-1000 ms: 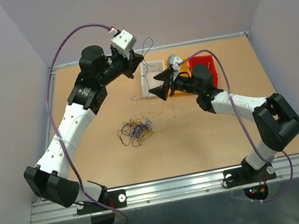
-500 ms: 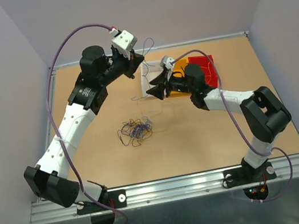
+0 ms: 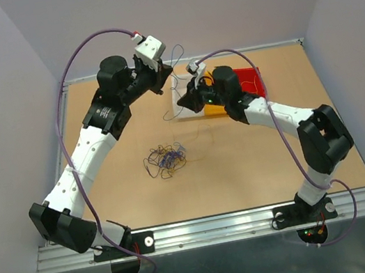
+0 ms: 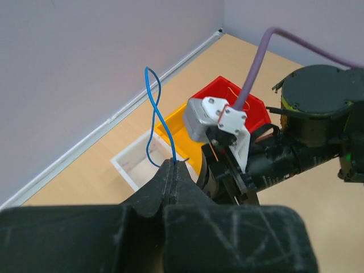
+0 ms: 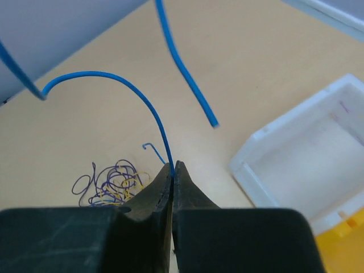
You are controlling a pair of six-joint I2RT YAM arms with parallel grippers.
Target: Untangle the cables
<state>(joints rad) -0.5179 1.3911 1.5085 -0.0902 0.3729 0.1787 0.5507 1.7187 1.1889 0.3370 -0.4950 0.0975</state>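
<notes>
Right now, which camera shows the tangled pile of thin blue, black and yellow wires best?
Top external: the whole tangled wire pile lies unobstructed. Right wrist shows it partly hidden by the right claw; left wrist shows none.

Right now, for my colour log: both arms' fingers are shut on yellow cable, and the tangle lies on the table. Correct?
Not yellow: blue. Both wrist views show it: left fingers and right fingers are shut on blue cable, and the tangle lies on the table.

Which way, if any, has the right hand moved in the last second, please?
Yes: the right hand moved back and slightly left, farther from the red bin.
</notes>
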